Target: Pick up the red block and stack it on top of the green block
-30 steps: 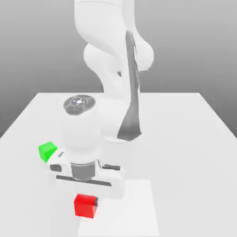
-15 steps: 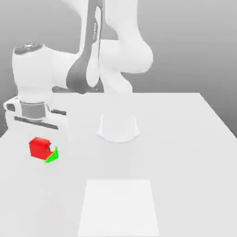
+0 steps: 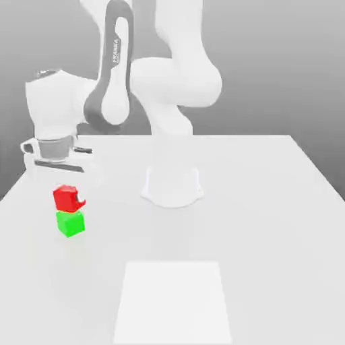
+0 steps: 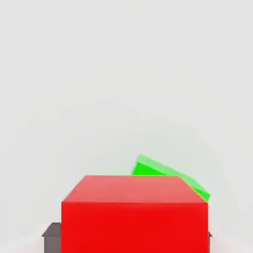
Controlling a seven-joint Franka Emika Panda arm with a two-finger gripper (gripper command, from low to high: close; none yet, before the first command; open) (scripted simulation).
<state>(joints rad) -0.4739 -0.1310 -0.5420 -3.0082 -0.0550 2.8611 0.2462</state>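
Since the frame from half a second ago, your hand has shifted a little toward the exterior view's right, and the red block has come up so that more of the green one shows under it. Biggest thing first: your arm (image 3: 172, 81) reaches over to the exterior view's left side, with the hand pointing down. It's working over a big pale table (image 3: 256, 222), and there's a lighter square patch (image 3: 174, 300) on the near part of the surface, well apart from both blocks. Your gripper (image 3: 69, 197) is closed down on the red block (image 3: 66, 199), with a finger on either side of it in the hand view, so you've got hold of it. That block sits right above the green block (image 3: 71, 223) in the exterior view, but I can't tell if the two are touching. The green one, about the same size, rests on the table toward the exterior view's left, and it's turned at an angle to the red one in the hand view, partly hidden behind it.
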